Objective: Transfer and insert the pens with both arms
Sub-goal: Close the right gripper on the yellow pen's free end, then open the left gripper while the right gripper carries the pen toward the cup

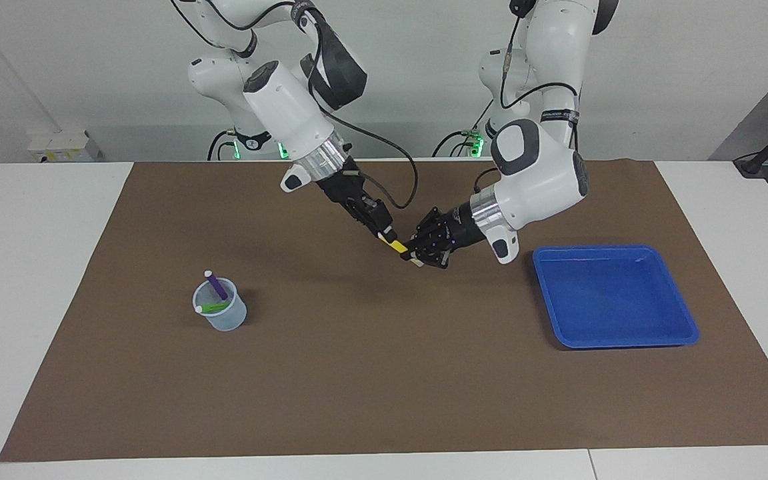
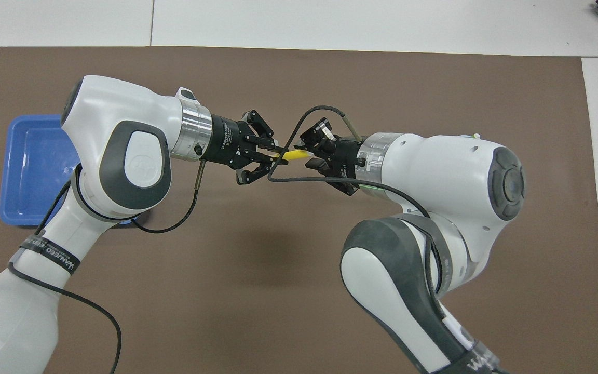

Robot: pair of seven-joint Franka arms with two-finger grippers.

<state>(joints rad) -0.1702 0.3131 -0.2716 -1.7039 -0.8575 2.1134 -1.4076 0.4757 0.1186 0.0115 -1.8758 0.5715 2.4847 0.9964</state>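
Fingertips of my black left gripper (image 1: 413,254) clamp the slim yellow marker pen (image 1: 397,246); its pale end hides inside my right gripper (image 1: 389,235) (grip there unclear), above brown mat (image 1: 384,373).

There are three pens: one yellow pen (image 1: 398,246), one purple pen (image 1: 216,285) and one green pen (image 1: 211,308). There is one clear cup (image 1: 222,316), one blue tray (image 1: 614,295), one brown mat (image 1: 384,373) and two robot arms.

Overhead: cup hidden beneath right arm (image 2: 465,171); forearms cropped.
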